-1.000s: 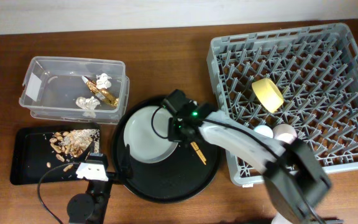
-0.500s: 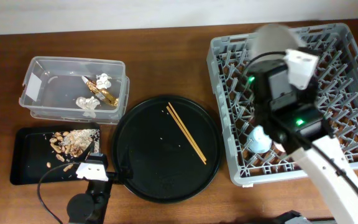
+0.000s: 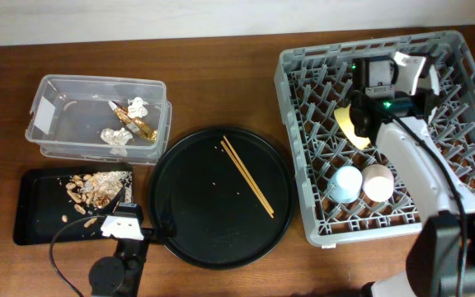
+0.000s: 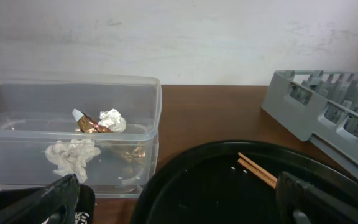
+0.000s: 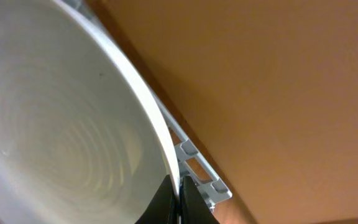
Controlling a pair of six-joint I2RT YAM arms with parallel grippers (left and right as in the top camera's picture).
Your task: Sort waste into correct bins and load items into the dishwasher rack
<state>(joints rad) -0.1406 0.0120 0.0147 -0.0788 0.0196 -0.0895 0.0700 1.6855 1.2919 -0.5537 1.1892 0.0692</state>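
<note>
The whole bench [image 3: 221, 91] is seen straight down from the fixed overhead camera, from well above. The left wrist view is set low, near bench level, and is faced across the round black tray [image 4: 204, 193] toward the wall [image 4: 179, 31]. The clear tub [image 4: 17, 155], chopsticks [image 4: 257, 171] and a corner of the dishwasher rack [image 4: 291, 109] are shared with the overhead view. The right wrist view is held close against the grey plate [image 5: 61, 124] and tilted, apparently looking past the rack's edge onto the bench.

Plate [image 5: 61, 118] fills left; rim apparently pinched in tool [image 5: 178, 204]; rack [image 5: 188, 150] edge, table [image 5: 278, 93] behind.
</note>
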